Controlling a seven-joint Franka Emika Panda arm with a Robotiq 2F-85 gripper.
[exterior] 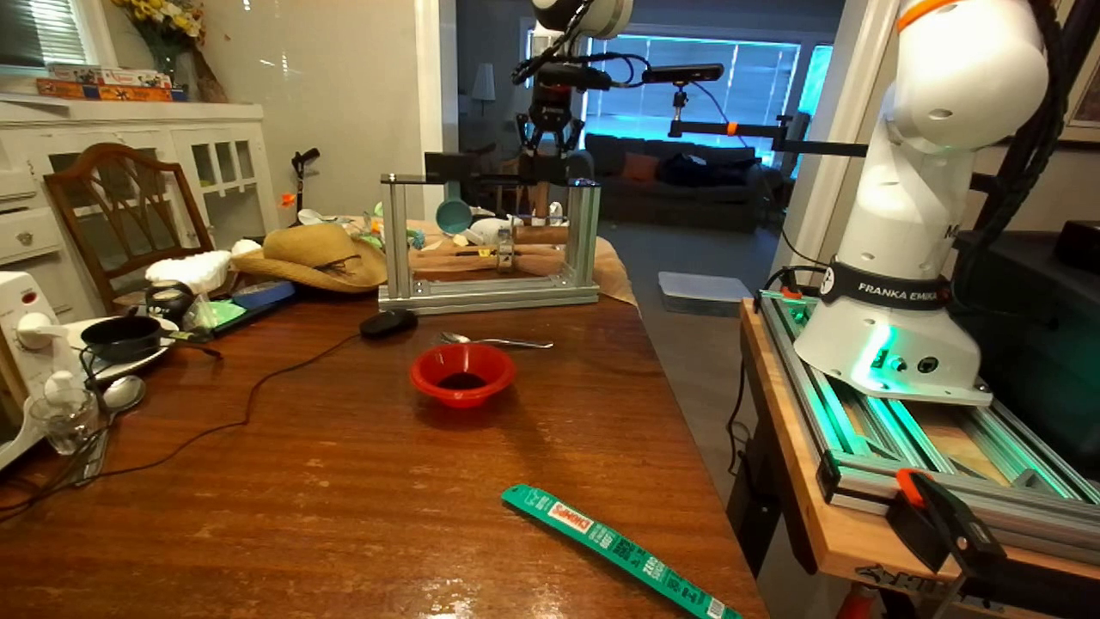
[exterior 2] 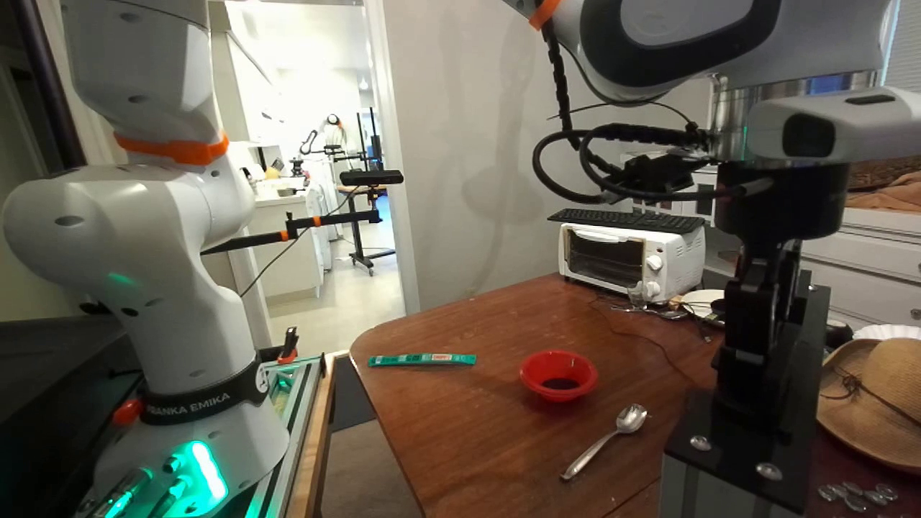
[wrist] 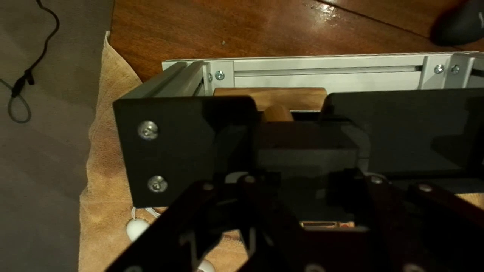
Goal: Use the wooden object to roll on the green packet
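The jaws of the gripper (exterior: 550, 144) are clenched on the dark block (wrist: 307, 166) of the wooden roller (wrist: 291, 97), which is seen below them in the rack (exterior: 490, 296) and might be snagged there if lifted tilted, the green packet (exterior: 619, 552) being well apart from them.

The green packet (exterior: 620, 554) lies flat and slanting on the counter (exterior: 301, 481), well apart from the red bowl (exterior: 462, 397), which shows a dark patch inside. A spoon (exterior: 509, 343) lies just behind the bowl. Farther back, the gripper (exterior: 550, 150) clamps the dark top of the wooden object (exterior: 542, 234), between the metal rack (exterior: 490, 297)'s uprights.
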